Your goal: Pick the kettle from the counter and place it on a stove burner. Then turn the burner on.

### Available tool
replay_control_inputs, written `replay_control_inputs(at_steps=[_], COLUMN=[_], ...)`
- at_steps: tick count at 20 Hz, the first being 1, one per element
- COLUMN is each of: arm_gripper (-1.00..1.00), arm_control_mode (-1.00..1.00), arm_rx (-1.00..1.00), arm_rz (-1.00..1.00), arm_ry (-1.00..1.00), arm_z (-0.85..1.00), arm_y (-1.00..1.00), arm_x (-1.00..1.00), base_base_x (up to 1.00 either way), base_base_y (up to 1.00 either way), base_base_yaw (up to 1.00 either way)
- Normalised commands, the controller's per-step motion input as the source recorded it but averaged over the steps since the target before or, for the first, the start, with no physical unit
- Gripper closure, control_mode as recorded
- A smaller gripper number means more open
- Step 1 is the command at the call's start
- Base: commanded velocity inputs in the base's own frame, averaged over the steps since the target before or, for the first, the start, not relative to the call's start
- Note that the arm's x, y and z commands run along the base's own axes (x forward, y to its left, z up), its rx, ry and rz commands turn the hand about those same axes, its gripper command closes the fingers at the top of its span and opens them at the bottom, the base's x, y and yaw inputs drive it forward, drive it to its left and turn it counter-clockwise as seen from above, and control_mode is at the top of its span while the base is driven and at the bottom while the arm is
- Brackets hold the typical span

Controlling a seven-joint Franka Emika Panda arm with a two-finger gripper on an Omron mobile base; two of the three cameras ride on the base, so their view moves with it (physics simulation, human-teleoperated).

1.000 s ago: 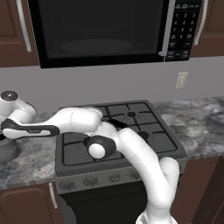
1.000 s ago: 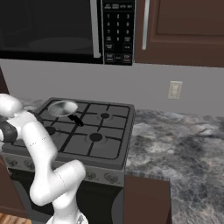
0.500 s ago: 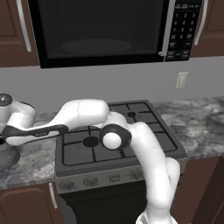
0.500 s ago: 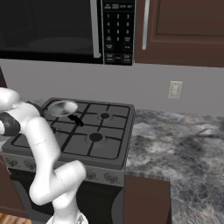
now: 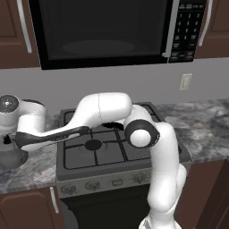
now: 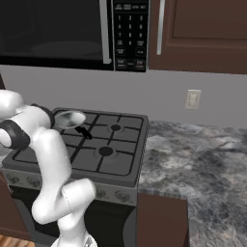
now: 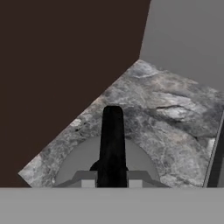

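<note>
On the counter [image 7: 175, 109] left of the stove [image 5: 116, 152], I found the tool [image 7: 112, 179] clamped on the kettle [image 7: 78, 168] handle [image 7: 112, 140].

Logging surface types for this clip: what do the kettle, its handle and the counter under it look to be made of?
The kettle: smooth, matte silver-grey, probably metal. Its handle: plain matte black, plastic or coated metal; the look leaves it open. The counter: grey with darker veins and mottling, like polished marbled stone. The gripper is shut on the handle.
</note>
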Motion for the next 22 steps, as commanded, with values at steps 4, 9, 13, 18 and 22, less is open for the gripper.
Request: replay_control_inputs(at_steps=[4,9,13,18,22], arm_gripper=[1.00,1.00,1.00,1.00,1.00], arm_control_mode=[-1.00,-1.00,-1.00,-1.00,-1.00], arm_rx=[0.15,0.03,0.00,0.03,0.07], arm_rz=[-0.12,-0.12,-0.15,-0.18,-0.18], arm_ry=[-0.03,0.01,0.08,0.11,0.14], arm_z=[0.65,0.35,0.22,0.51,0.46], arm_y=[-0.66,-0.67,-0.76,-0.73,-0.75], arm_x=[-0.41,-0.38,-0.13,0.00,0.00], base_base_x=[0.00,0.00,0.00,0.00,0.00], base_base_y=[0.00,0.00,0.00,0.00,0.00], base_base_yaw=[0.00,0.00,0.00,0.00,0.00])
